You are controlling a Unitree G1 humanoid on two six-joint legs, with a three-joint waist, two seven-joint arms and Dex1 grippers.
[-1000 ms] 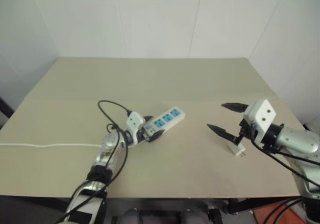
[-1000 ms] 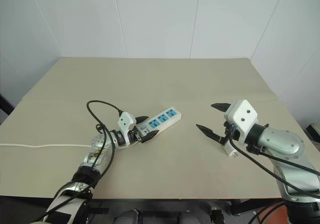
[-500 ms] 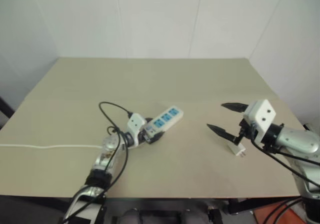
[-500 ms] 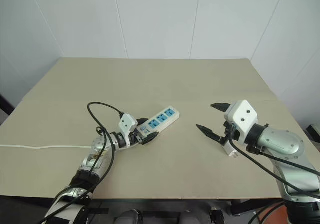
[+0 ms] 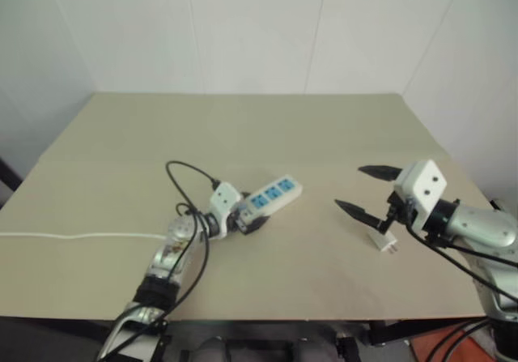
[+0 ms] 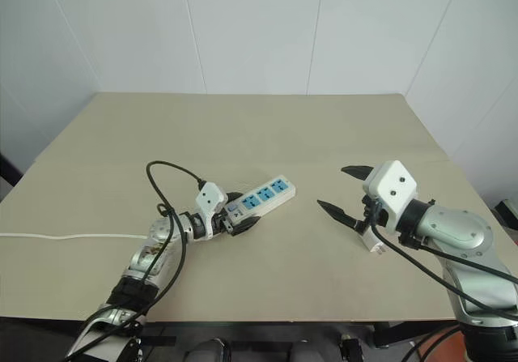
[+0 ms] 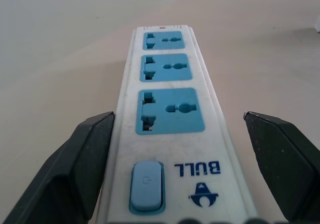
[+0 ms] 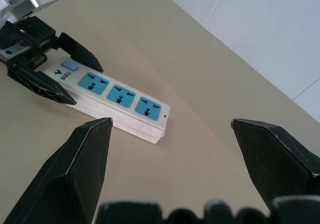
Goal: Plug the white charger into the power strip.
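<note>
Since the earlier frames the power strip (image 6: 257, 200) is lying a little further toward the right edge of the table (image 6: 267, 127), and its free end is turning slightly; the left gripper (image 6: 235, 219) is going with it. The right gripper (image 6: 346, 190) is staying where it was.

The left gripper is standing wide open around the switch end of the strip. One black finger is on each long side, and in the left wrist view one of them is close to the strip's side, while the other is standing a little further from it. So the strip is sitting between the fingers but is not clamped. Its long axis is running from the left gripper toward the far right corner of the table, with the three blue sockets facing up.

The right gripper is also wide open and is holding nothing. It is hovering above the table near the right edge and pointing toward the strip. The charger (image 5: 383, 242) is lying on the table just under and behind it, on the near side, well apart from the strip.

In my judgement the right arm is the nearer one for the charger. It must first go down and back to pick it, then carry it leftward to a socket, with the prongs turned down.
</note>
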